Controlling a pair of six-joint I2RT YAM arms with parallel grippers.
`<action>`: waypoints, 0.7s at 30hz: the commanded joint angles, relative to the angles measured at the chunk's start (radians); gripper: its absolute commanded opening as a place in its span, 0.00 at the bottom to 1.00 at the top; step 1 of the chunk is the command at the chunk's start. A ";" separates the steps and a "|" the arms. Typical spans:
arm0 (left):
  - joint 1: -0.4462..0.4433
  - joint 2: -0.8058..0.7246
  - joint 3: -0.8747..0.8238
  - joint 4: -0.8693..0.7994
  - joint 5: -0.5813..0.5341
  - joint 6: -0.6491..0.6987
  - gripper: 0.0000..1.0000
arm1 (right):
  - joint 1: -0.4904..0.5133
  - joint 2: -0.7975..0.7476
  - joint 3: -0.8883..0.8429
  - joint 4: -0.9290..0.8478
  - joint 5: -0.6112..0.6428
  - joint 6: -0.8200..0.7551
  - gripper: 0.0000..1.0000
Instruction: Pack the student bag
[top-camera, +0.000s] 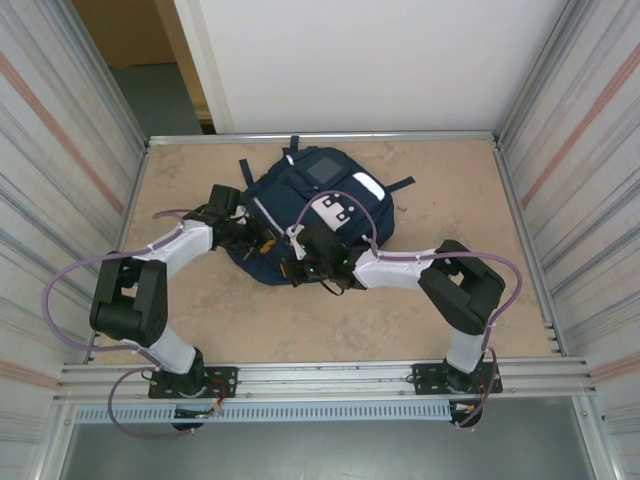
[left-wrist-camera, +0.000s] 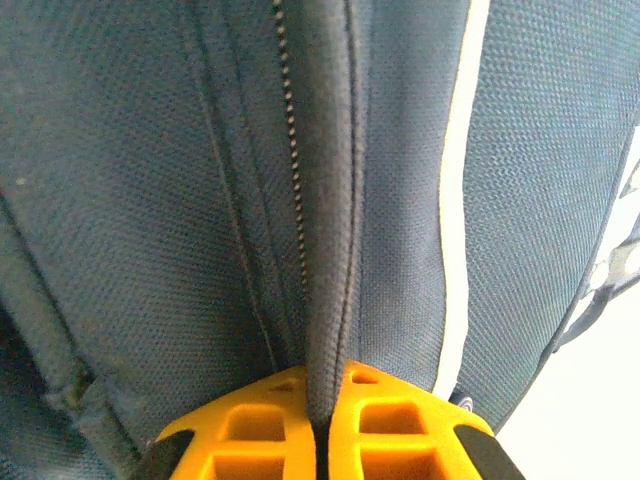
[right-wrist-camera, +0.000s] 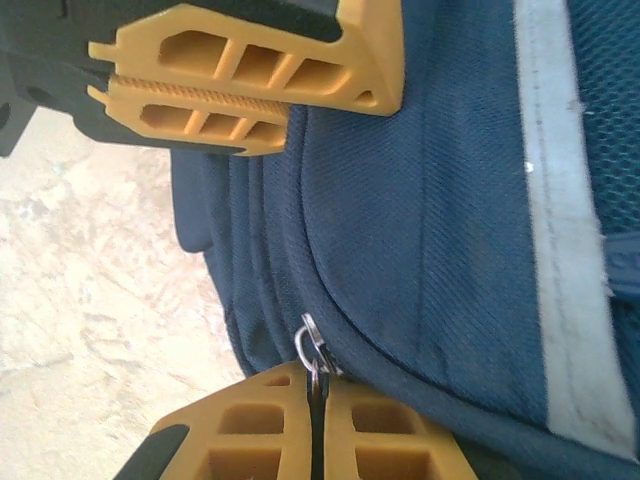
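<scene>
The large navy-blue fabric backpack (top-camera: 290, 195) lies flat in the middle of the beige tabletop (top-camera: 450, 210). Its long axis slants from near-left to far-right, with the grey square panel (top-camera: 322, 168) at the far end and the white patch (top-camera: 340, 210) facing up. The left gripper (left-wrist-camera: 322, 395) has its jaws pinching a fabric fold beside the zip. The right gripper (right-wrist-camera: 318, 390) has its jaws clamped on the metal zip pull (right-wrist-camera: 312, 345).

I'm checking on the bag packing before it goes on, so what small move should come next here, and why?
Probably draw the right end effector slowly along the zipper. It is shut on the metal pull, the left end effector pinches the backpack fabric beside the track, and the teeth there look closed, so the bag likely needs opening.
</scene>
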 joint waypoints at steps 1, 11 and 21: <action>0.035 -0.014 0.017 -0.034 -0.002 0.062 0.00 | -0.010 -0.096 -0.050 -0.131 0.084 -0.112 0.01; 0.060 -0.019 0.031 -0.069 0.062 0.177 0.00 | -0.238 -0.157 -0.106 -0.348 0.185 -0.114 0.11; -0.039 -0.067 0.021 -0.094 0.039 0.210 0.00 | -0.270 -0.250 -0.164 -0.246 0.211 -0.106 0.26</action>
